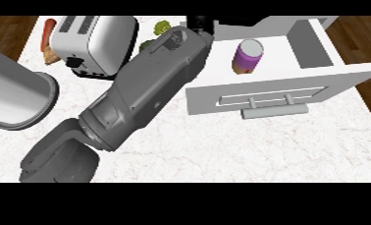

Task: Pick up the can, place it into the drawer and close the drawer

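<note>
Can (248, 56) stands in drawer (340, 79), placing done; my left hand (198, 21) mostly hidden, open or clenched can't tell. Next: push drawer shut.

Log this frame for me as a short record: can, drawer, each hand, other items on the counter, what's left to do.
can: purple, upright inside the drawer
drawer: open, handle toward the robot
left hand: at the drawer's far left corner, off the can
right hand: not in view
counter: toaster at far left, grey metal pot at the left edge
left to do: close the drawer
</note>
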Controlling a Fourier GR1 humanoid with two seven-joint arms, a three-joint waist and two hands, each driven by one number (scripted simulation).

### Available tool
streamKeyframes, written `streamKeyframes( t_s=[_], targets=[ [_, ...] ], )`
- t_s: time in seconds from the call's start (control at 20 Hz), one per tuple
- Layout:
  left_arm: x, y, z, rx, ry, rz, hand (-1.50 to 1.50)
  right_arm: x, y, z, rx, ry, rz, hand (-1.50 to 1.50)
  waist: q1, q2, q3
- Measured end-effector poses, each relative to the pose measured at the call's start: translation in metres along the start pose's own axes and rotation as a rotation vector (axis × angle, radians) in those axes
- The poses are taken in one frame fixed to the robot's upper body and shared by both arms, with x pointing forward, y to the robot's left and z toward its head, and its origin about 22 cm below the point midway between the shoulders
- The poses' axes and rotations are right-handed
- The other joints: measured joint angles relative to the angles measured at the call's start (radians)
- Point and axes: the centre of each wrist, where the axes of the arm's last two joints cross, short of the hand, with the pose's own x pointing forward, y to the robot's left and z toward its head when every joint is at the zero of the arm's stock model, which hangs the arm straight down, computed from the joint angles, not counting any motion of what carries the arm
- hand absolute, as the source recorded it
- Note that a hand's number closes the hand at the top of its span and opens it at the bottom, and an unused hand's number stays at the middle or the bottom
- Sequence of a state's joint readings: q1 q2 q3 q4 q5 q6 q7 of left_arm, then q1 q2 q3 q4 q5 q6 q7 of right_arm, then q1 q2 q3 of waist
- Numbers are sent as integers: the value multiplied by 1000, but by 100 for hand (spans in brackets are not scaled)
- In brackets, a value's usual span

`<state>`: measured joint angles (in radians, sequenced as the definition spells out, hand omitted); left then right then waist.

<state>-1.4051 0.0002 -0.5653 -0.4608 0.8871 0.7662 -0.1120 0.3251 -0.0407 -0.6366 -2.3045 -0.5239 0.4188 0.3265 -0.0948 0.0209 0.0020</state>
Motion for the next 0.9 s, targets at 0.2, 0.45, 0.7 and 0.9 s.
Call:
streamKeyframes(
  t_s=[0.2,0.45,0.7,0.9],
  targets=[
    [-4,2,-2,10,-4,-2,-150,0,0,1,0,2,5,-150,2,0,0],
    [-6,1,0,28,-16,18,-150,5,-3,-3,12,-27,31,-150,-3,0,0],
    [-5,1,1,19,-38,44,-150,22,-4,-8,61,-131,207,-150,6,-1,0],
    [4,-4,2,6,-68,67,-150,27,6,-18,117,-203,269,-150,19,-1,0]
  ],
)
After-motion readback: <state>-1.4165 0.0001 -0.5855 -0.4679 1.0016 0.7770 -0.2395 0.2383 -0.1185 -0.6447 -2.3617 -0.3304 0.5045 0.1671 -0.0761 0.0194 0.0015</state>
